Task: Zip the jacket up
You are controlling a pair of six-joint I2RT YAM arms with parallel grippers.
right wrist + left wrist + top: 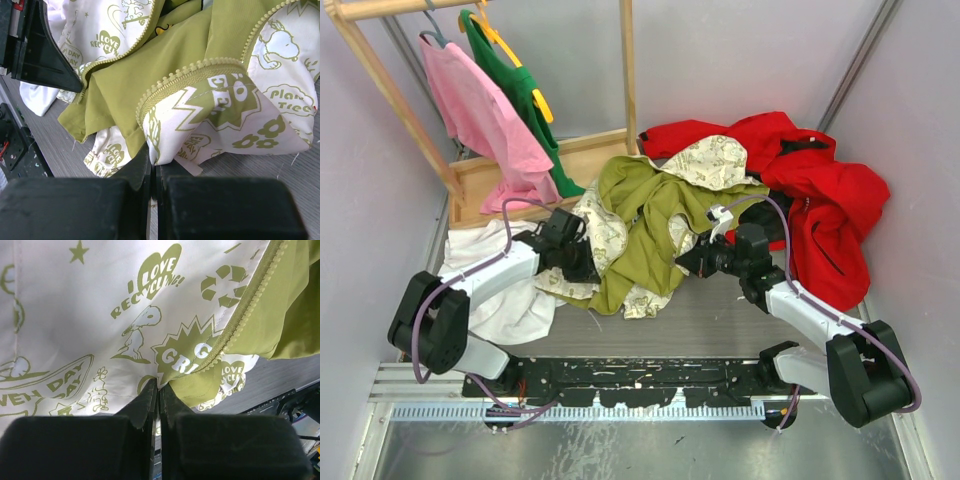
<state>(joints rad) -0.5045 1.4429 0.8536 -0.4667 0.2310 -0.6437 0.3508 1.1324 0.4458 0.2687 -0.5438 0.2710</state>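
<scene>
The jacket [650, 215] lies crumpled at the middle of the counter [720, 325], olive side and cream printed side both showing. In the overhead view its long axis runs roughly from a cream fold at upper right down to the olive hem at lower left; which end is the collar cannot be told.

The left gripper [586, 262] meets the jacket's left edge, its jaws drawn almost together and pinching the cream cloth [125, 305] at the tips [159, 389]. Olive zipper teeth [242, 310] climb to the upper right of that view. The right gripper [688, 262] is closed on the jacket's right edge, nipping a cream-lined fold [151, 161]; another tooth row [190, 72] curves above it.

A red jacket [820, 205] touches the heap at upper right. A white garment [505, 300] lies beside it at lower left. The wooden rack [590, 150] stands just behind. Bare counter shows only along the lower edge, toward the arm bases.
</scene>
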